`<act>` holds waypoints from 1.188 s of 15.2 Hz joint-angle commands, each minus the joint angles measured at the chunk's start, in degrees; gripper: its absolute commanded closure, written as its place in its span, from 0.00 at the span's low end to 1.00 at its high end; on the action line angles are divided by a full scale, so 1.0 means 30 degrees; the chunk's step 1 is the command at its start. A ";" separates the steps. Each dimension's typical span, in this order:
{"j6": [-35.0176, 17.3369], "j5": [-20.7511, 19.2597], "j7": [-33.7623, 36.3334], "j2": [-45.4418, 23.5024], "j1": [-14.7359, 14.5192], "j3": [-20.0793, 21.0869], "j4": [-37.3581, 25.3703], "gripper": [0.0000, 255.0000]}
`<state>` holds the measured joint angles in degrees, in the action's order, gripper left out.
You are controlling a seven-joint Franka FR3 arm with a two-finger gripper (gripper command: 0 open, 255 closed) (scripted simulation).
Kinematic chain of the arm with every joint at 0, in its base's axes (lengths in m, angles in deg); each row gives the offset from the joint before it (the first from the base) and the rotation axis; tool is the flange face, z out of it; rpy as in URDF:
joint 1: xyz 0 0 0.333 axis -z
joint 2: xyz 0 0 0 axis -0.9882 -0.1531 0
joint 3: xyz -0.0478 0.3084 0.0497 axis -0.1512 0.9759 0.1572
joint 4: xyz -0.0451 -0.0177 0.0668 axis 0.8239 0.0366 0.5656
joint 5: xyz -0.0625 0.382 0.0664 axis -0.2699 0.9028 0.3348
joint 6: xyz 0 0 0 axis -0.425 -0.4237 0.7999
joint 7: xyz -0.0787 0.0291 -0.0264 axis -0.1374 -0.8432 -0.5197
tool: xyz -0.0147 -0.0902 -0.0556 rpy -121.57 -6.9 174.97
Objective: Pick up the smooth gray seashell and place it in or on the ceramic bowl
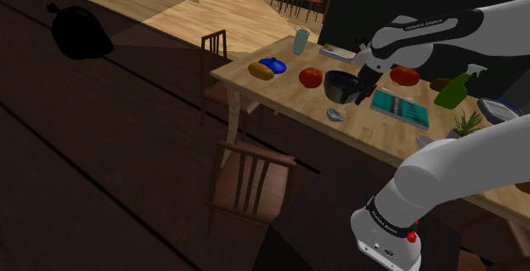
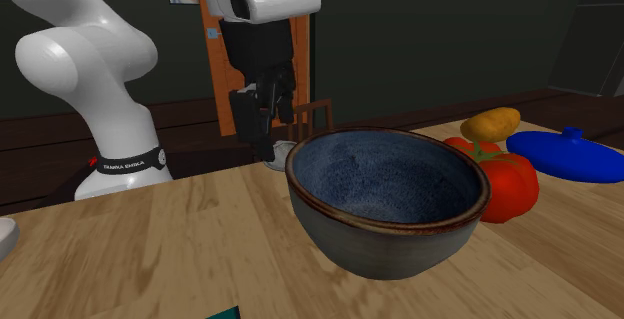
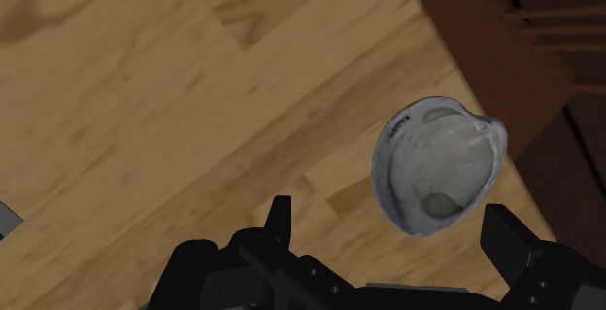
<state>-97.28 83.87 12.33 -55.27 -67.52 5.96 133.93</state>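
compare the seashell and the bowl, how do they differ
Colour: the seashell is pale mottled grey, while the bowl is dark, with a blue inside and a brown rim.
Size: the bowl is far bigger than the seashell.
Place: the seashell lies close to the edge of the table, while the bowl stands further in.
Both rest on the same wooden table, near each other, and neither is held.

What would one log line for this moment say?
stage: pre-grasp | gripper: open, over seashell | seashell: on table, ungrasped | bowl: empty
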 commanded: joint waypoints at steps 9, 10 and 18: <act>-0.1352 0.0289 -0.0252 -0.0721 -0.0234 -0.0230 0.0669 0.00; -0.1352 0.0289 -0.0252 -0.0721 -0.0234 -0.0230 0.0669 0.00; -0.1349 0.0288 -0.0250 -0.0720 -0.0234 -0.0229 0.0669 1.00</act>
<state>-101.33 84.74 11.58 -57.43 -68.23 5.27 135.93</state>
